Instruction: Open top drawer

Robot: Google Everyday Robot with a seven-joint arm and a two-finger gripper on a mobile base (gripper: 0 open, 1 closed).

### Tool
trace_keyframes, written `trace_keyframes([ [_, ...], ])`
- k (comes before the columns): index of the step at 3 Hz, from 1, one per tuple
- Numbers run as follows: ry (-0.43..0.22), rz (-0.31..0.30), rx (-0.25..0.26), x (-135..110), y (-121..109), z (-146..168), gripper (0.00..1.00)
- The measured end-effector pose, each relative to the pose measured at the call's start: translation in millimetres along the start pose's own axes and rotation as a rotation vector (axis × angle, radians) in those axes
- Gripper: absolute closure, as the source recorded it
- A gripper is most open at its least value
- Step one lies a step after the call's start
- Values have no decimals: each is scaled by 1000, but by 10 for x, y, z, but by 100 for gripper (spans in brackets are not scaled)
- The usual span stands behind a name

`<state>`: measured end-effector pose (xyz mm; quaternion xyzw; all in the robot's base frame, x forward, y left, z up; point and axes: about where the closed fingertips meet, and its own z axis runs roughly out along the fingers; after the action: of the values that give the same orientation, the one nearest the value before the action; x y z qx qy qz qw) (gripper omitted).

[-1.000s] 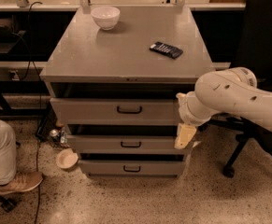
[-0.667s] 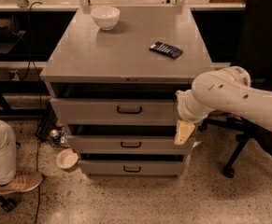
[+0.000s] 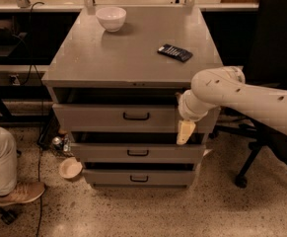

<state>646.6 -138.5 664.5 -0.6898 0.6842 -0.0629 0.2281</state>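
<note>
- Speckled stone floor (image 3: pixel 148 214) runs under a grey metal cabinet (image 3: pixel 133 58) that stands before a long bench with dark shelving behind it.
- On the cabinet's flat top sit 2 things, well apart: a white bowl (image 3: pixel 111 18) near the back left, and a dark flat device (image 3: pixel 174 53) toward the right edge.
- From the camera view, 3 drawers stack down the front. The top drawer (image 3: pixel 98 117) is just under the cabinet top, with a dark gap above its panel and its small loop handle (image 3: pixel 136 116) at the centre.
- Below it come the middle drawer (image 3: pixel 103 153) and the bottom drawer (image 3: pixel 108 177).
- The robot arm (image 3: pixel 241 95) reaches in from the right, and the gripper (image 3: pixel 186 131) hangs in front of the top drawer's right end, well to the right of the handle. It is apart.
- A black office chair (image 3: pixel 276 38) stands close behind the arm on the right.
- At the left, a person's leg (image 3: pixel 2 157) and tan shoe (image 3: pixel 19 193) rest on the floor.
- Beside the cabinet's lower left corner lie a small white dish (image 3: pixel 70 168) and a can (image 3: pixel 57 142).
</note>
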Motion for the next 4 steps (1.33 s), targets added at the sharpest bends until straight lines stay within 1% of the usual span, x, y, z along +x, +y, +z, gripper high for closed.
trace_keyframes([
  [1, -64, 25, -9, -8, -11, 93, 18],
  [2, -123, 66, 2, -32, 96, -58, 41],
  [3, -160, 76, 8, -94, 272, -353, 65],
  [4, -180, 104, -4, -109, 488, -638, 87],
])
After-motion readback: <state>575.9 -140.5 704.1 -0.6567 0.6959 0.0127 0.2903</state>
